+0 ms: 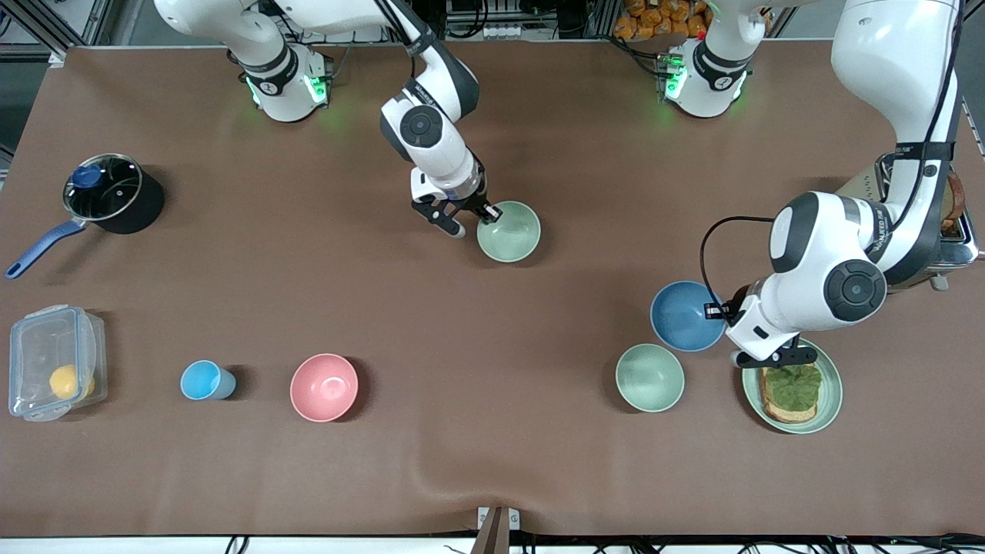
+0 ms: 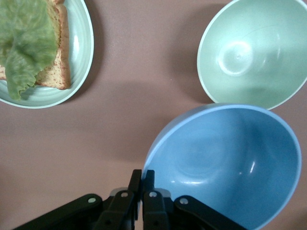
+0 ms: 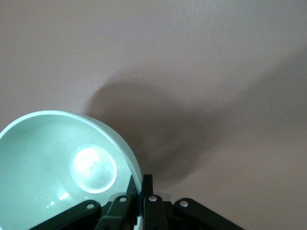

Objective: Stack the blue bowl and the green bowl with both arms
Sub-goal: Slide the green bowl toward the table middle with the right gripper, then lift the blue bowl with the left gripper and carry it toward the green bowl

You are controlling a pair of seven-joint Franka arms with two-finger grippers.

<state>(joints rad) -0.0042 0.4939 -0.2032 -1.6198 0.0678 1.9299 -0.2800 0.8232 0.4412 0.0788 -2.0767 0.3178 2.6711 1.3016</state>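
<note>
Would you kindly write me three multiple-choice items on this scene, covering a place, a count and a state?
1. What stands beside the pink bowl, toward the right arm's end of the table?
A. a toaster
B. the light-blue cup
C. a plate

2. How many bowls are in view?
A. two
B. four
C. six

3. The left gripper is:
A. open over a plate
B. shut on nothing
C. shut on the blue bowl at its rim

Answers:
1. B, the cup is the pink bowl's neighbour.
2. B, pink, blue, the green bowl in the right gripper, and a second green bowl.
3. C, its fingers pinch the rim.
</note>
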